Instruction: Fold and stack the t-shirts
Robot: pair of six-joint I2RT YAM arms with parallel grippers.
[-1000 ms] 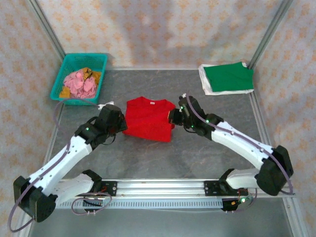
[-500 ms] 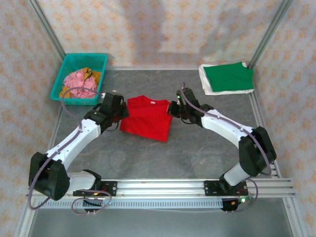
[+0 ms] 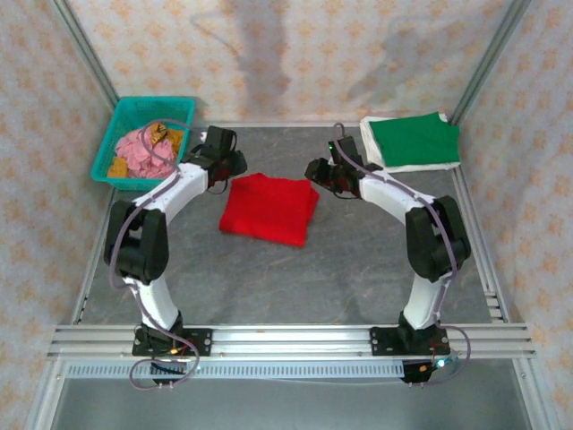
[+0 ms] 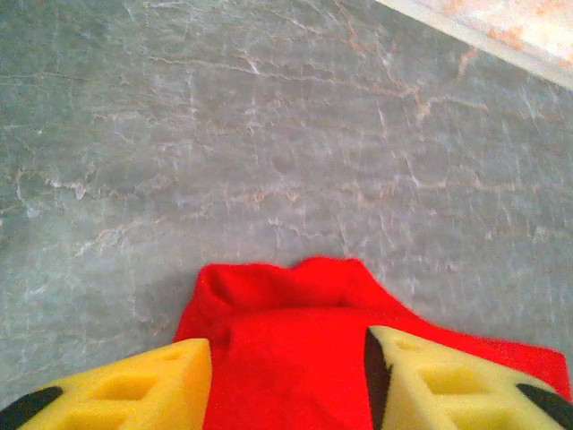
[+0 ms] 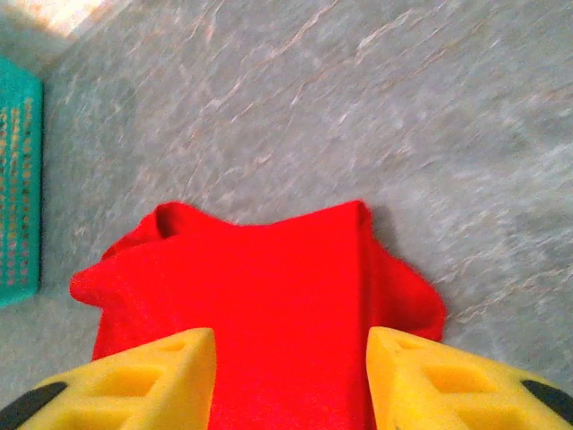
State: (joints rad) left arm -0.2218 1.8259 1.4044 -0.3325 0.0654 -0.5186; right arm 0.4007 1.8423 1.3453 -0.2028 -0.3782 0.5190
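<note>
The red t-shirt is being flanked at ten and two o'clock. The left claw and right claw are being opened.

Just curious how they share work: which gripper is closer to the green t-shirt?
Right. The right gripper hovers a short way left of the green t-shirt; the left gripper is farther left, across the red t-shirt, beside the teal basket.

open grey marbled bench spreads in front of the folded red cloth t-shirt; a teal plastic basket blocks the far left corner, a folded green t-shirt the far right.
</note>
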